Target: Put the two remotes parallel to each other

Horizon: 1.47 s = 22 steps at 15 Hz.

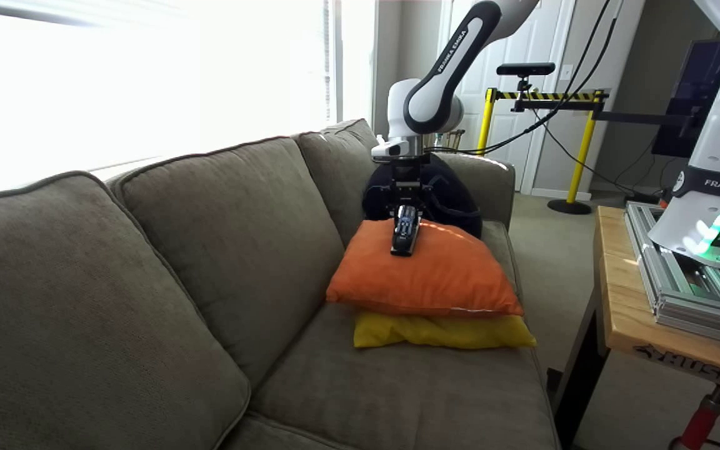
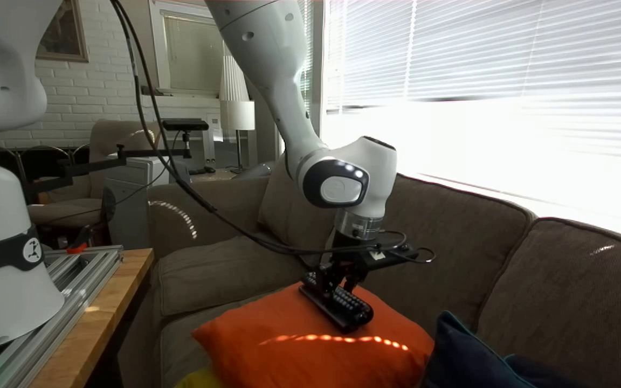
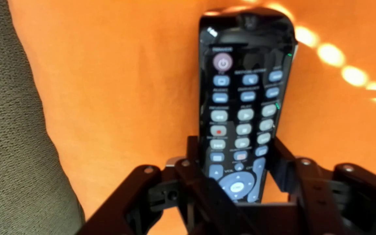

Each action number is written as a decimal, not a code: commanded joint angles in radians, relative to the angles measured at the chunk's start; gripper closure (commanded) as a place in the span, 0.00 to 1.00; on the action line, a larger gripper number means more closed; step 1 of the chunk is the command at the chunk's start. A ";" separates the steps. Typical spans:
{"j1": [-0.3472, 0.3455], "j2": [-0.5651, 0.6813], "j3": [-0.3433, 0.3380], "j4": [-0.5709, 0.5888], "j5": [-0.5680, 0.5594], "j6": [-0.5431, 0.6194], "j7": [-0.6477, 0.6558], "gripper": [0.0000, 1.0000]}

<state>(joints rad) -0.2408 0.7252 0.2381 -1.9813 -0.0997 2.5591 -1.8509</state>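
Observation:
A dark remote with pale blue-grey buttons lies buttons up over the orange cushion. It also shows in both exterior views. My gripper has its fingers against both long sides of this remote, around its middle, and looks shut on it. The gripper points down over the cushion in both exterior views. Whether the remote rests on the cushion or is slightly raised, I cannot tell. The lower end of the remote is hidden by the gripper in the wrist view. I cannot make out a second remote.
A yellow cushion lies under the orange one on the grey-brown sofa. A dark blue bundle lies just behind the gripper. The sofa backrest stands close beside. The robot's wooden table faces the seat.

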 commanded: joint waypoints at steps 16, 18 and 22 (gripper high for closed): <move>0.010 -0.076 -0.016 -0.066 0.078 -0.010 0.015 0.72; 0.012 -0.079 -0.019 -0.074 0.078 -0.011 0.015 0.72; 0.012 -0.080 -0.022 -0.081 0.079 -0.007 0.014 0.72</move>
<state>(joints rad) -0.2371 0.6780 0.2267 -2.0332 -0.0480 2.5591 -1.8358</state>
